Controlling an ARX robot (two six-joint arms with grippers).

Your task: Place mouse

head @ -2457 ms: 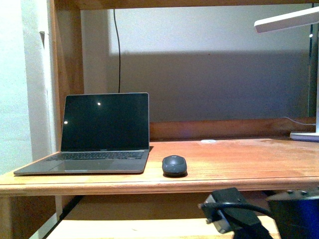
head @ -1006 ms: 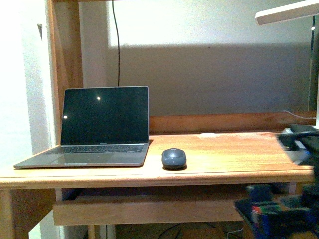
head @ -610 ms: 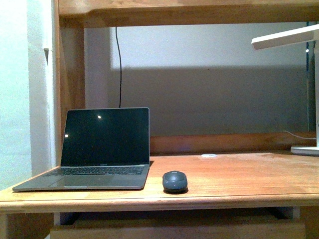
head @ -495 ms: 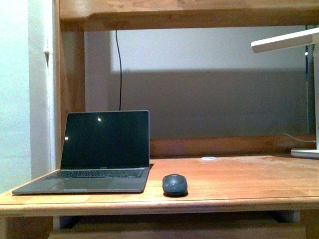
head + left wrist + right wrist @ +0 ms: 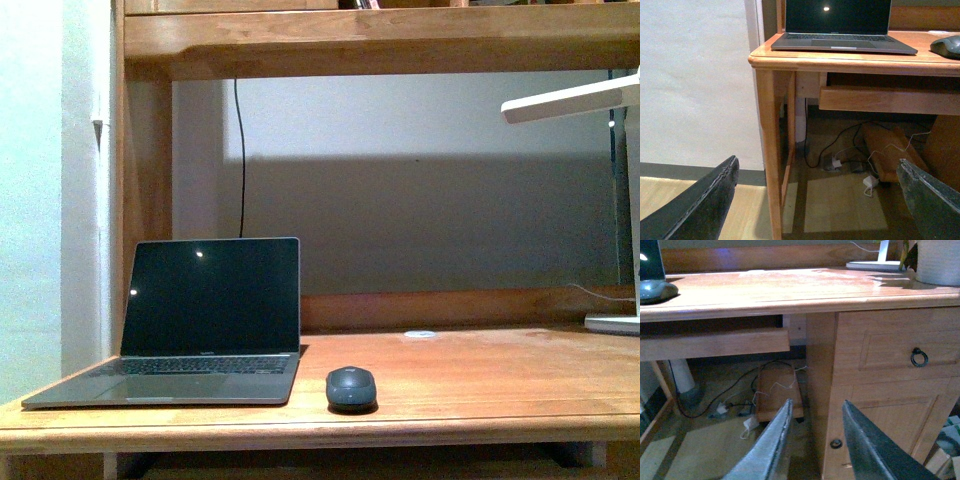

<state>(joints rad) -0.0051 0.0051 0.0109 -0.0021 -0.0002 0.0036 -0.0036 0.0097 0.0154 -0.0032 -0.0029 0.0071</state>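
We judge the placing done: the mouse (image 5: 350, 387) rests on the desk (image 5: 480, 385) beside the laptop (image 5: 205, 315), well above and clear of our left pincer (image 5: 815, 200) and right pincer (image 5: 815, 445), both parted and empty.

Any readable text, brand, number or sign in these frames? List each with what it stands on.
No text can be read in any view.
Laptop: a faint mark on the bezel under the screen, too small and blurred to read.
Mouse: a faint pale spot on top in the front view, not readable.
Desk, lamp and drawer fronts: no labels visible.
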